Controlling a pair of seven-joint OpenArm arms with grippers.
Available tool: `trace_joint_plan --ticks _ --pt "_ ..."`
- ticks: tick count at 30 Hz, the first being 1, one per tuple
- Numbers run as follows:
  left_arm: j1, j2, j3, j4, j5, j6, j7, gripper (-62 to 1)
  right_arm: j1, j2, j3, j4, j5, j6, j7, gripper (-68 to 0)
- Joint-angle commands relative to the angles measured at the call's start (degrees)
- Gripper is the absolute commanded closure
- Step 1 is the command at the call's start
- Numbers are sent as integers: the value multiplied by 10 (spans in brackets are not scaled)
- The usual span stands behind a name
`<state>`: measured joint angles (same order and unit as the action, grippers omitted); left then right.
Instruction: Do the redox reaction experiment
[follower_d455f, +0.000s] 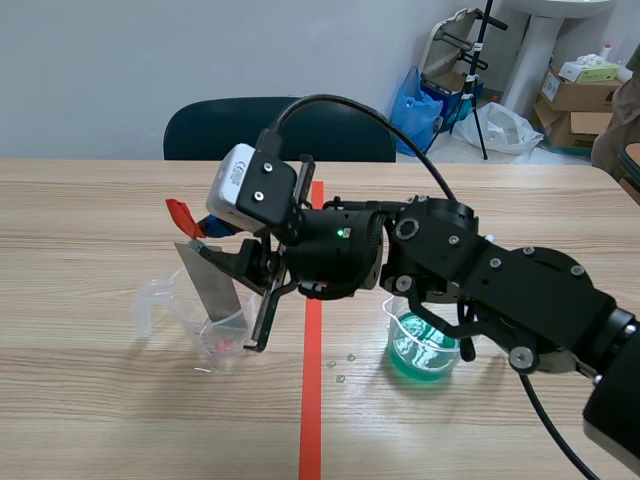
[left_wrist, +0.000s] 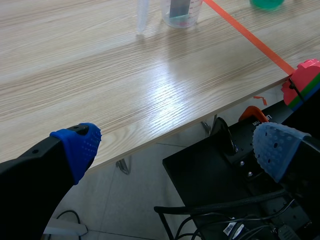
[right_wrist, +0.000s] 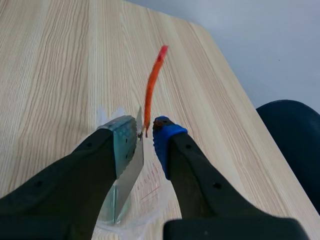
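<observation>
Stretching across the picture, the wooden table carried a red tape line down its middle, with a dark chair behind its far edge. The right arm came in from its own side and reached past the tape line. The right gripper hung above a clear measuring cup, its fingers only narrowly apart. A metal strip stood tilted in that cup. Its upper end lay against the grey-green pad, while a sliver of table showed between it and the blue pad, so nothing was clamped. The left gripper was held wide open off the table's near edge, grasping nothing. A beaker of green liquid sat on the other side of the tape line, under the right arm. An orange-red tag stuck up from the strip's top.
</observation>
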<state>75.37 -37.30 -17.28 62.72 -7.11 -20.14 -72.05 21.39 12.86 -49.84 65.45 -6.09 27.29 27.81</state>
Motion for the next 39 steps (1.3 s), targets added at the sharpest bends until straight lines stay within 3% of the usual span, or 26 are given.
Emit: trace_joint_plan --ticks 1,7,10,39 --pt "1 3 -2 6 -2 -1 -9 -623 12 -2 3 2 6 -2 7 -177" --pt "1 3 -2 6 -2 -1 -5 -623 12 -2 3 2 2 29 7 -557" --pt "1 3 -2 6 -2 -1 -5 -623 11 -2 3 2 2 54 6 -679" --pt "1 3 -2 6 -2 -1 -5 -623 11 -2 3 2 2 58 4 -679"
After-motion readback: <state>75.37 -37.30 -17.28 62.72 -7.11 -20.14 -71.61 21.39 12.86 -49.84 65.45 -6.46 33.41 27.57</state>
